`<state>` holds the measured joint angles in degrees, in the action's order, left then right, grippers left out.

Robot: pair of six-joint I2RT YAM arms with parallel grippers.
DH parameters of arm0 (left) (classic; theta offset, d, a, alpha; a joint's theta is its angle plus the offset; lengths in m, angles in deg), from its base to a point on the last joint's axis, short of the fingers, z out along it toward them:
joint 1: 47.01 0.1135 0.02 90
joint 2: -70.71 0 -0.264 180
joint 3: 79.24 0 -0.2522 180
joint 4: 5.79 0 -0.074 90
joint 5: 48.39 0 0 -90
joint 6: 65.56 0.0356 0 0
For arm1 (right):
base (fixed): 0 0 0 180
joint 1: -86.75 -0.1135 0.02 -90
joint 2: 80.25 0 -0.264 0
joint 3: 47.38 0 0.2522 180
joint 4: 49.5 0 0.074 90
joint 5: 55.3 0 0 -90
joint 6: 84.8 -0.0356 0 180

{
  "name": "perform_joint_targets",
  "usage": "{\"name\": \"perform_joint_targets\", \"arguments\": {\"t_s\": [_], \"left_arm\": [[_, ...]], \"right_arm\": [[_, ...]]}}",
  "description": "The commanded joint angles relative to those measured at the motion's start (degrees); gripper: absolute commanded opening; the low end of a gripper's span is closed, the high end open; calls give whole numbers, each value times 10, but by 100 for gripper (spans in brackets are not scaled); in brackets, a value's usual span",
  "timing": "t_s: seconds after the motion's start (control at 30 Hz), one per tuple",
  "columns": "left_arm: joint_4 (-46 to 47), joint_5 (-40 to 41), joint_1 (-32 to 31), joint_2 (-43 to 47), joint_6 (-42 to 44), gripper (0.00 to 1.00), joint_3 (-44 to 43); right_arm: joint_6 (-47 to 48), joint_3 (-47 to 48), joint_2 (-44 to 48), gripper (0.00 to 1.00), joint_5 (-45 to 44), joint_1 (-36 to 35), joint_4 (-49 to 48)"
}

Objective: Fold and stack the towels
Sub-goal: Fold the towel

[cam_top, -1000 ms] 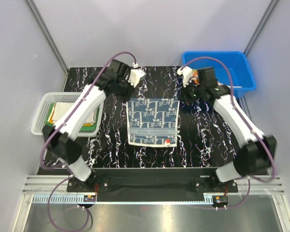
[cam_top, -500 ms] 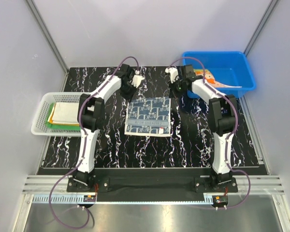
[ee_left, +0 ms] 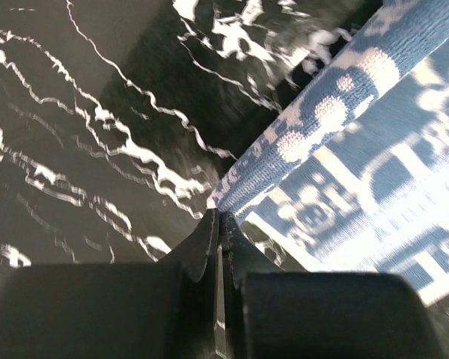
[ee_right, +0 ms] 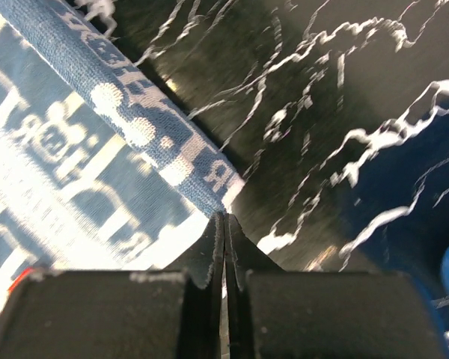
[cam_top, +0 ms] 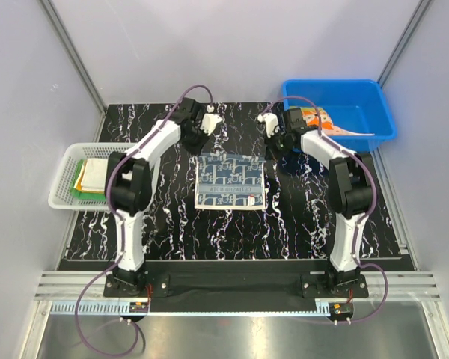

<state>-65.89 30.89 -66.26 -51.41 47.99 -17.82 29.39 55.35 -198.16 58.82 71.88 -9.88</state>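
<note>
Towel: we see the navy-and-white towel partly lifted mid-way across the table, toward its far edge.
Jaws: left gripper and right gripper are clenched on its far corners.
Handling: we judge it light and limp; corners are the best hold.

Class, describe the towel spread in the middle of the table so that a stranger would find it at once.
On the black marbled table, between the white basket and the blue bin, lies one towel. It alone is navy-and-white patterned.
</note>
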Motion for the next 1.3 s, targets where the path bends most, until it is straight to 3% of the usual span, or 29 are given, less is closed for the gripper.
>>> {"name": "perform_joint_targets", "arguments": {"t_s": [0.0,0.77,1.1,1.13,1.2,1.23,1.27], "left_arm": [[21,2,3,74,3,0,29],[22,-32,-54,275,-66,0,295],[48,-37,-69,259,-91,0,371],[43,-27,-73,249,-93,1,367],[37,-23,-76,249,-97,15,361],[35,-15,-75,252,-103,21,358],[32,-14,-76,256,-105,21,356]], "right_arm": [[-10,-47,89,0,-11,-2,-28],[-165,-266,256,0,-79,-74,15],[-198,-292,243,0,-79,-92,22],[-202,-291,240,2,-75,-95,26],[-206,-289,240,7,-69,-98,29],[-214,-289,244,14,-68,-99,29],[-218,-289,252,16,-68,-98,34]]}}
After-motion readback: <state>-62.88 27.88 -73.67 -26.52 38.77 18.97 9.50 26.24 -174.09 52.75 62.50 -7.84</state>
